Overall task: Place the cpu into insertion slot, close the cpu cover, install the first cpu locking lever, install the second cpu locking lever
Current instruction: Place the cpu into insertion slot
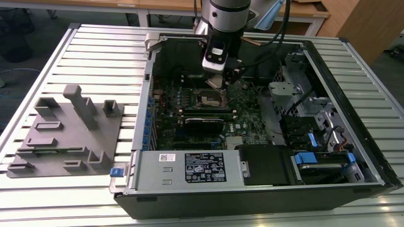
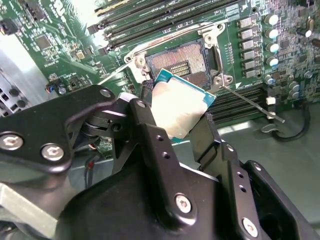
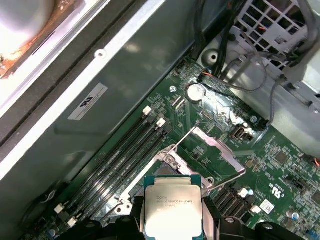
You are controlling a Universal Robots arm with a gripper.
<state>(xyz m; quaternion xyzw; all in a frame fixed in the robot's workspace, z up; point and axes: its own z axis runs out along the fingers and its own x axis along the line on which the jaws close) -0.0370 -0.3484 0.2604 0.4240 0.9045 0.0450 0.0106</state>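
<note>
The cpu (image 2: pixel 182 107) is pinched at two opposite edges by the gripper (image 2: pixel 180 114), its dull metal top facing the camera in both wrist views (image 3: pixel 172 207). It hangs close over the insertion slot (image 2: pixel 182 60) and is not seated: the slot's field of contacts lies bare inside its silvery rim. In the first wrist view the cpu cover (image 3: pixel 219 150) stands swung up and open on the far side of the slot. A thin locking lever (image 2: pixel 250 102) juts out free from the socket's corner, across the green board (image 2: pixel 295 60).

Long black memory slots (image 2: pixel 165 12) run just beside the socket. From the exterior view, the gripper (image 1: pixel 221 78) reaches down into an opened computer case (image 1: pixel 140 142) lying on its side on a slatted metal worktop (image 1: pixel 94 52), with the slot (image 1: pixel 210 99) just beneath it. A grey fixture block (image 1: pixel 63 137) sits on the worktop at the exterior view's left, well apart from the case.
</note>
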